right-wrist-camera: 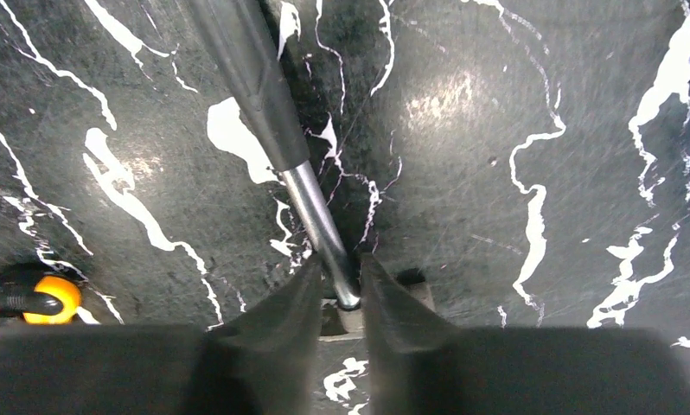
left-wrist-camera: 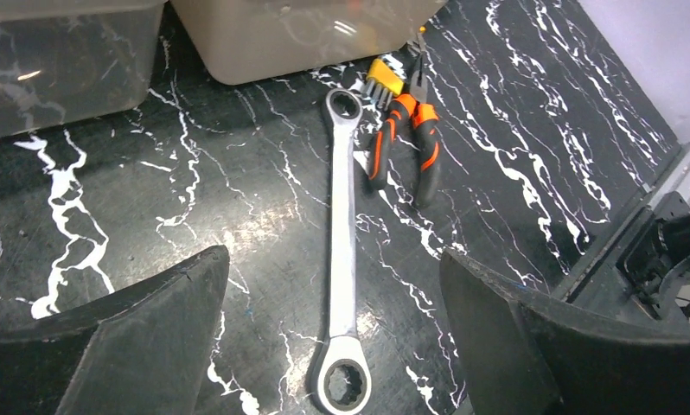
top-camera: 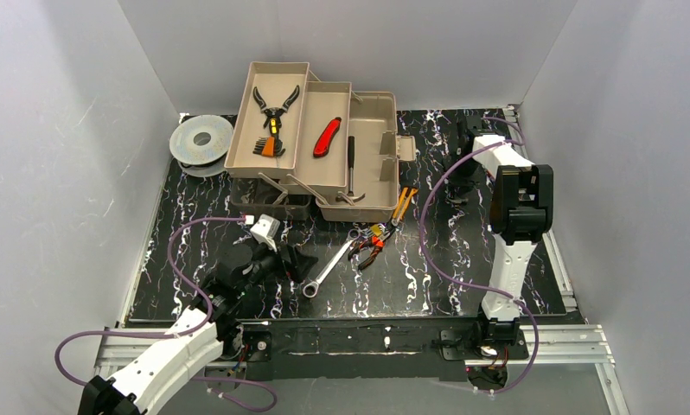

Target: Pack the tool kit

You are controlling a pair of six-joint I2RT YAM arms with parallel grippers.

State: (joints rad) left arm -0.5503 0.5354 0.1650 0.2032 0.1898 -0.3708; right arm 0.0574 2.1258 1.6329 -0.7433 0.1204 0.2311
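Note:
The tan toolbox [top-camera: 380,130] stands open at the back with its trays folded out. Black pliers [top-camera: 275,105], a red knife [top-camera: 327,136] and a hammer [top-camera: 350,169] lie in it. A silver wrench [left-wrist-camera: 341,233] lies on the black table, orange pliers [left-wrist-camera: 406,147] beside it. My left gripper [left-wrist-camera: 333,253] is open wide, its fingers in the air left of the wrench, not touching it. My right gripper [right-wrist-camera: 341,264], at the back right [top-camera: 463,138], has its fingers pressed on the steel shaft of a black-handled tool [right-wrist-camera: 246,78] lying on the table.
A round grey wire spool [top-camera: 201,138] sits left of the toolbox. A yellow-handled tool [top-camera: 403,206] lies by the box's front right corner. White walls close in three sides. An orange-and-black object [right-wrist-camera: 30,298] shows at the right wrist view's lower left.

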